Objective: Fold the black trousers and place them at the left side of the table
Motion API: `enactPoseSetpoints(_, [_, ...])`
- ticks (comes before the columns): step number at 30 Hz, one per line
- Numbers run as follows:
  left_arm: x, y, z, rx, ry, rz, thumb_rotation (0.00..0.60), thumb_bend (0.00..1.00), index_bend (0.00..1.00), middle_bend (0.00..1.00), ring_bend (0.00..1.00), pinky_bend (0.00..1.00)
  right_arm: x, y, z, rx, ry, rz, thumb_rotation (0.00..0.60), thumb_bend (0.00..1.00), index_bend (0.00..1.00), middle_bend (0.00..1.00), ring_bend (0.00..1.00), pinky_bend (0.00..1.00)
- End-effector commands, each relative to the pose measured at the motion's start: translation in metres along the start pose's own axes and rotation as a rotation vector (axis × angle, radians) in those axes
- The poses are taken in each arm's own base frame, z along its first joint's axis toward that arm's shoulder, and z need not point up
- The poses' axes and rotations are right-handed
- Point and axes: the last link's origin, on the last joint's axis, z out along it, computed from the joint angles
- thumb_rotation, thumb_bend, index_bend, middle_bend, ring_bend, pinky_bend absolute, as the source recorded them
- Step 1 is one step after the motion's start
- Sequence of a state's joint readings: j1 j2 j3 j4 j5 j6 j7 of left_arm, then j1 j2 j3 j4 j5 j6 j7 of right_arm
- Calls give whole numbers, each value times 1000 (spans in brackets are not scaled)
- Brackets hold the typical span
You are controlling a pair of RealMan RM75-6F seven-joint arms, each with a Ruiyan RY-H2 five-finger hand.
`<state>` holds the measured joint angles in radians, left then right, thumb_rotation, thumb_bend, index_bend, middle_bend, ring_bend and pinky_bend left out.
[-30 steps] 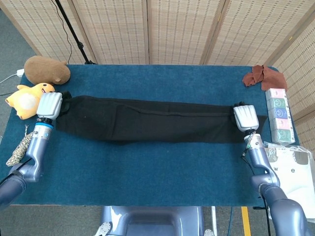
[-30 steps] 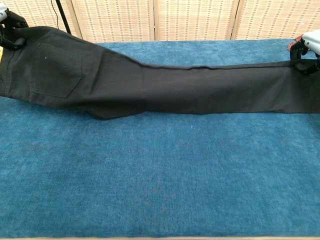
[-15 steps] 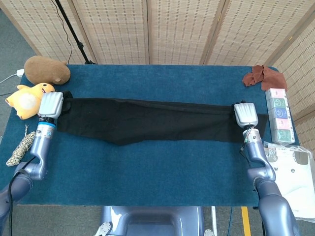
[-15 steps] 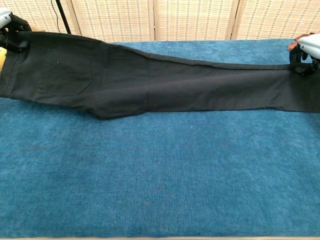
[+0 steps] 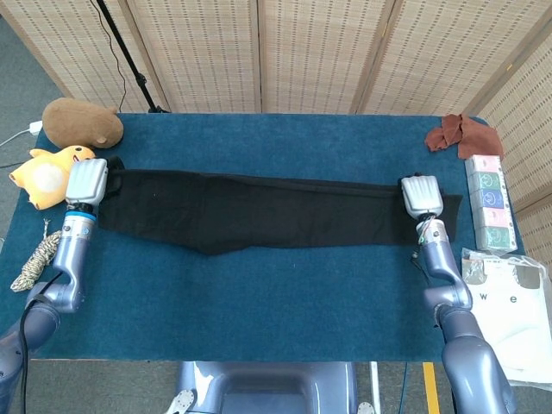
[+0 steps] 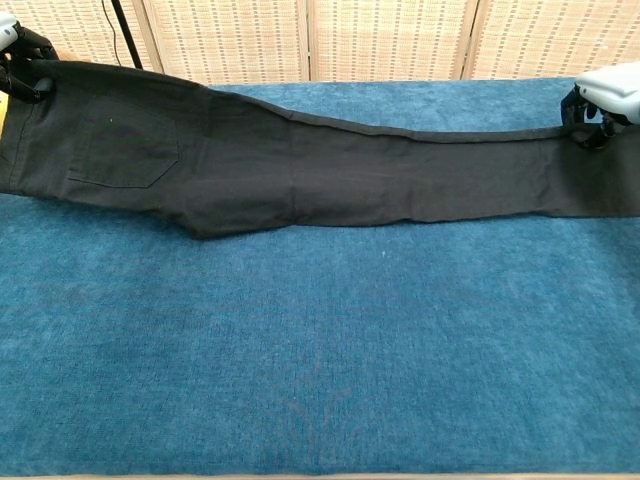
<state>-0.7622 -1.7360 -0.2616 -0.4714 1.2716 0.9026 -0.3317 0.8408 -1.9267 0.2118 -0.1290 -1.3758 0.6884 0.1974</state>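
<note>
Black trousers (image 5: pixel 259 211) stretched flat across middle of table (image 5: pixel 259 310), legs already doubled. Left hand (image 5: pixel 85 182) grasps waist end, right hand (image 5: pixel 421 195) grasps cuff end: likely holding cloth taut, ready to fold cuff toward waist.

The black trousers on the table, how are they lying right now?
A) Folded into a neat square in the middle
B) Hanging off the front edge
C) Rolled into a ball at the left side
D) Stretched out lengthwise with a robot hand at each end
D: the black trousers lie stretched across the table, the left hand at the waist end and the right hand at the leg end.
</note>
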Motion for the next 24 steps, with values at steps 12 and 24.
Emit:
enactPoseSetpoints(12, [0,-2,3,13,-6,-8,600,595,664,675,466,481,4,-17,7,4,-6,11,600,629,459,343,253,446])
enactPoseSetpoints(24, [0,-2,8,25,-9,8,600,594,664,675,467,481,12,1,9,-51,0,-18,600,0,0,0,0,0])
